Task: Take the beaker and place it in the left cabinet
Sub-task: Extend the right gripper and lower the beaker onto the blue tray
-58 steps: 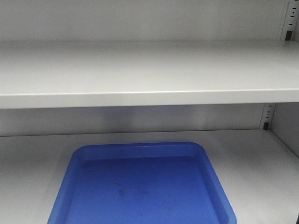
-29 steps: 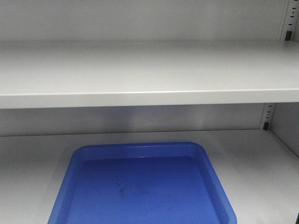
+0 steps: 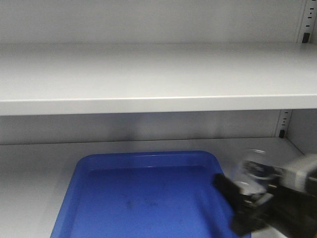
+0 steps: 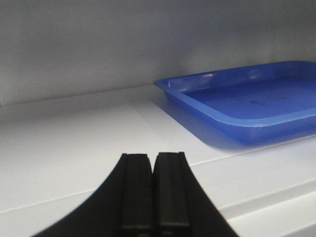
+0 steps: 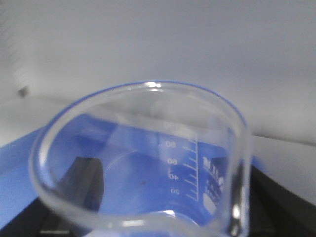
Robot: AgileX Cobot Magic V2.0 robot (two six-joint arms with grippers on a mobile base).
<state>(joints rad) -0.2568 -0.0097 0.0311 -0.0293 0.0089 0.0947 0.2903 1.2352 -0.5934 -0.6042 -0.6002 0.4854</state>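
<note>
I see blue tray [image 3: 143, 198] on cabinet shelf [image 3: 148, 74], my right gripper [image 3: 247, 203] pinching clear graduated beaker [image 5: 143, 163] beside tray's right edge, left gripper [image 4: 154, 192] pressed together.

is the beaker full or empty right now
Empty: in the right wrist view the beaker is clear down past its graduation marks, with the blue tray visible through the glass.

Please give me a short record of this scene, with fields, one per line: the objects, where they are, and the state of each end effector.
beaker: clear glass beaker, white graduation marks, upright, empty
held by: right end effector, shut on the beaker
position: at the right edge of the blue tray
tray location: lower shelf of the left cabinet
left end effector: shut, holding nothing, in front of the shelf beside the tray
</note>
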